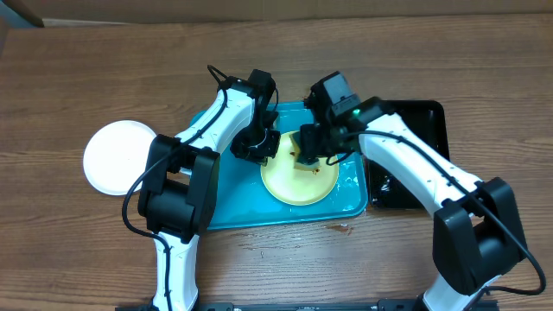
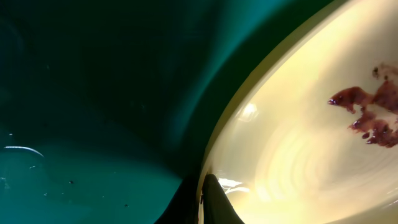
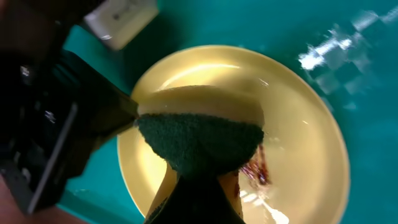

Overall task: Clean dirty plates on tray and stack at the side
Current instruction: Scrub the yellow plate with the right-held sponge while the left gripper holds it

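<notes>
Right jaws are clamped on a sponge [image 3: 199,144], its dark green face turned toward the wrist camera. The right gripper [image 1: 308,155] holds the sponge down over the yellow-green plate [image 1: 298,183]. A brown sauce smear [image 3: 258,169] shows on the plate, just beside the sponge's lower edge.

Of the left jaws, both dark fingertips show in the left wrist view. They pinch the plate's rim. From overhead, the left gripper [image 1: 259,147] sits at the plate's left edge.

The plate lies on the blue tray [image 1: 233,207], in its right half. A white plate [image 1: 121,157] rests on the wooden table [image 1: 86,69], well to the left of the tray and apart from it. A black tray [image 1: 423,130] lies just beside the blue tray's right edge, partly hidden under the right arm.
</notes>
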`<state>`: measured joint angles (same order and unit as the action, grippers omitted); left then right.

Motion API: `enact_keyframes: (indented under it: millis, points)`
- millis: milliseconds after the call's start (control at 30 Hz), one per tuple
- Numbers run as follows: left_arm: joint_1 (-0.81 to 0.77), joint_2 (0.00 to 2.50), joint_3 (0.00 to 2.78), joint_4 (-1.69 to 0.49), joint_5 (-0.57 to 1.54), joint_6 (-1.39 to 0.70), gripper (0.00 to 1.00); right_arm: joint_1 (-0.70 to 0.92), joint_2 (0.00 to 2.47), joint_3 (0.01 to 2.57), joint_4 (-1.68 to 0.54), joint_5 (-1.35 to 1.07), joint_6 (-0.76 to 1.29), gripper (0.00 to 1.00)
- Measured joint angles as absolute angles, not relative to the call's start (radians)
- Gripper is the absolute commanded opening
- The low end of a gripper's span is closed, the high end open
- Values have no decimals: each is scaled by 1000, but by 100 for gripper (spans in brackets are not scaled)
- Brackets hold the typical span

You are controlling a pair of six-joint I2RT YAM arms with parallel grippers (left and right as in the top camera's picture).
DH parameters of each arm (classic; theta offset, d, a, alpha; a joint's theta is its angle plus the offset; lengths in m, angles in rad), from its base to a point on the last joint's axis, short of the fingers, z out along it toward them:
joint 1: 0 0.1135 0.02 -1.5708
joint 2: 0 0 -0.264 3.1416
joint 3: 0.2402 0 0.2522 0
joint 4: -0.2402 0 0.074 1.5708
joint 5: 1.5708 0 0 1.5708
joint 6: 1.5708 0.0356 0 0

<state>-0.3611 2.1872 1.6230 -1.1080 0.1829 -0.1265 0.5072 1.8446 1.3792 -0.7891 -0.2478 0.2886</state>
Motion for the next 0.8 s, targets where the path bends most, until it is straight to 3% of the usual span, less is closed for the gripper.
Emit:
enact_keyframes:
  millis: [800]
  points:
    - [-367, 2187, 1623, -1107, 186, -127, 4, 576, 2024, 1354, -633, -171, 398, 4]
